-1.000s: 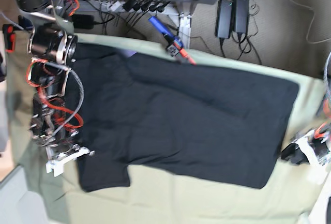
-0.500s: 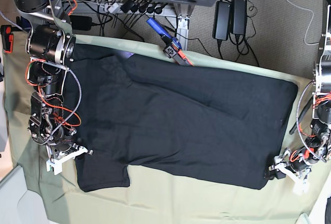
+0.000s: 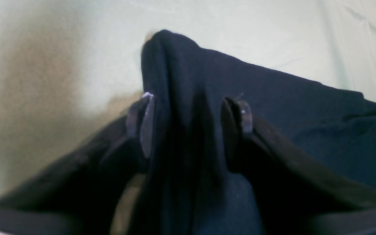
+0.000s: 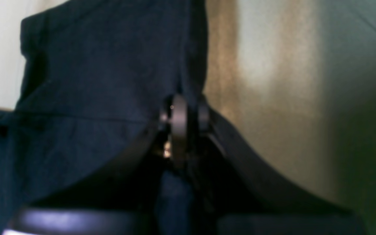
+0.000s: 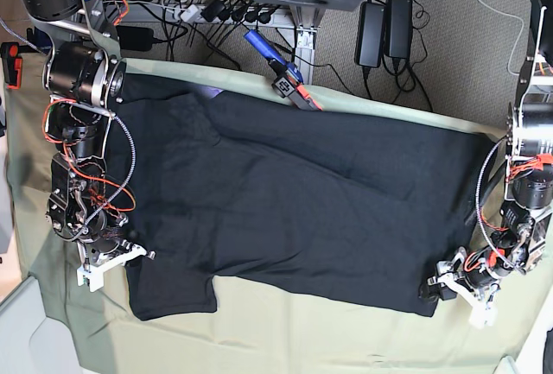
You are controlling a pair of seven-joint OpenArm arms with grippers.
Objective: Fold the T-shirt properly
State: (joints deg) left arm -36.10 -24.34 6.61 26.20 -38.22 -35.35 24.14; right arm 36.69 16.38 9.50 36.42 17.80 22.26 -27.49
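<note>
The black T-shirt [image 5: 302,193] lies spread flat, plain side up, on the pale green table cloth [image 5: 302,339]. My right gripper [image 5: 138,256] is at the shirt's left sleeve edge. In the right wrist view it [image 4: 189,117] is shut on the edge of the black cloth [image 4: 93,65]. My left gripper [image 5: 435,288] is at the shirt's near right corner. In the left wrist view it [image 3: 191,124] has its jaws apart, with a raised fold of the shirt [image 3: 273,98] between the fingers [image 3: 145,127]. No print shows.
A blue and orange tool [image 5: 289,67] lies at the table's far edge. Behind it are a power strip, cables [image 5: 225,7] and two black power bricks [image 5: 387,28] on the floor. Green cloth borders the shirt in front and on both sides.
My left arm has come in from the right edge and set its gripper on the shirt's near right corner. The right arm and the shirt have stayed put.
</note>
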